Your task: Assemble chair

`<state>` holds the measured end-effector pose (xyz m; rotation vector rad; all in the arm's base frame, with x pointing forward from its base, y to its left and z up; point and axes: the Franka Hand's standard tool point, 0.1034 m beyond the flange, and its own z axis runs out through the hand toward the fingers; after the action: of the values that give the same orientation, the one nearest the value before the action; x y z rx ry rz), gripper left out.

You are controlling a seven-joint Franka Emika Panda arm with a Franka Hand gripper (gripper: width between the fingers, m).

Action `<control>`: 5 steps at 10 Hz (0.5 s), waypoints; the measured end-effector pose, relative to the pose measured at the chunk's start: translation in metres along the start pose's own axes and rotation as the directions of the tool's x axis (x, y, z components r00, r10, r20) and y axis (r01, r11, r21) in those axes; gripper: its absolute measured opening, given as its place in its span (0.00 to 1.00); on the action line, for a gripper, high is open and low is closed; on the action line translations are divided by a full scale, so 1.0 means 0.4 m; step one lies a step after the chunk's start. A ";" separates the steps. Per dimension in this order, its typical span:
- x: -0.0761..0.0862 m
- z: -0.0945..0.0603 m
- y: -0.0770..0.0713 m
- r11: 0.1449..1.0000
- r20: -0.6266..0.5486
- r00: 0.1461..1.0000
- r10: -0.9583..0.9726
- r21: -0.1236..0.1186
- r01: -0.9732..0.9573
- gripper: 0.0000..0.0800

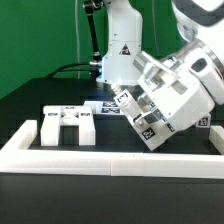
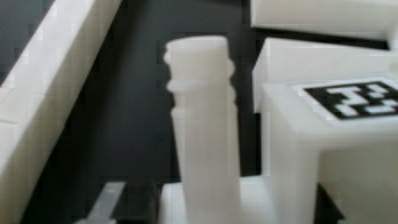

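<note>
In the exterior view my gripper (image 1: 160, 103) is at the right. It holds a tilted white chair piece (image 1: 148, 126) with black-and-white tags above the table. A white bracket-like chair piece (image 1: 68, 125) stands on the table at the exterior view's left, apart from the held one. In the wrist view a white post (image 2: 203, 120) with a ridged tip runs out from between the jaws of my gripper (image 2: 205, 208). Beside the post is a white block (image 2: 338, 150) with a tag. One grey finger (image 2: 111, 200) shows; the other is hidden.
The long low white border wall (image 1: 110, 158) runs along the table's front and also shows in the wrist view (image 2: 54, 90). The marker board (image 1: 100, 105) lies flat at the back, behind the bracket piece. The arm's base (image 1: 120, 50) stands behind it.
</note>
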<state>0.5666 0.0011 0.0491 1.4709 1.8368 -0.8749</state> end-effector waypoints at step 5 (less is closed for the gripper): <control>0.005 -0.008 -0.002 1.000 0.097 0.995 -0.009 0.012 0.008 0.56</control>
<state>0.5653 0.0045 0.0495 1.4032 1.7709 -0.9460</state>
